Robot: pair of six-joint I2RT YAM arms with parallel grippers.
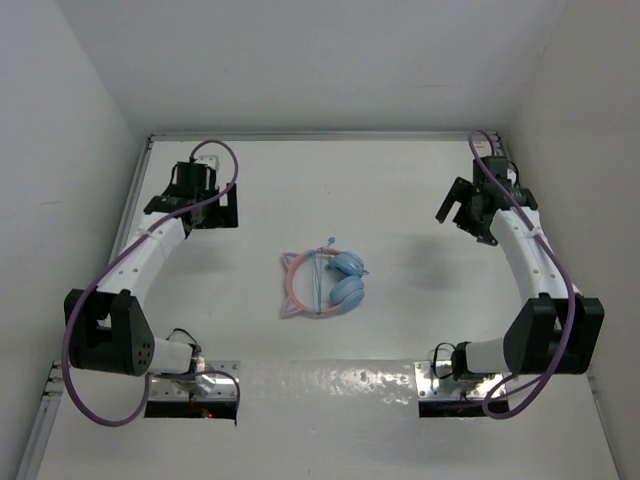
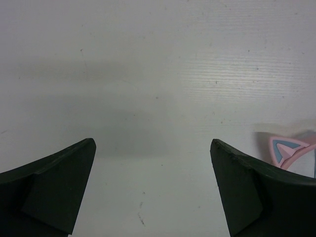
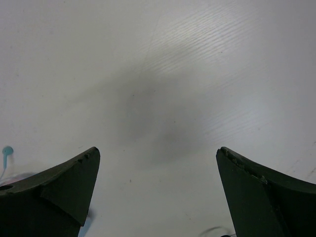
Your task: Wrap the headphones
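Note:
The headphones [image 1: 325,283] lie flat in the middle of the white table, with the pink cat-ear headband to the left and the two light blue ear cups [image 1: 347,280] to the right. Their thin teal cable [image 1: 321,268] crosses the band, its plug end pointing toward the back. My left gripper [image 1: 205,205] hovers open at the far left, well away from them; its wrist view shows open fingers [image 2: 152,141] over bare table and one pink cat ear [image 2: 286,148] at the right edge. My right gripper [image 1: 465,212] hangs open at the far right [image 3: 158,149], the teal plug [image 3: 6,150] at its left edge.
White walls close the table in on the left, right and back, with a metal rail [image 1: 320,135] along the far edge. Thick purple robot cables [image 1: 80,330] loop beside both arms. Shiny mounting plates [image 1: 330,385] sit at the near edge under the arms' bases.

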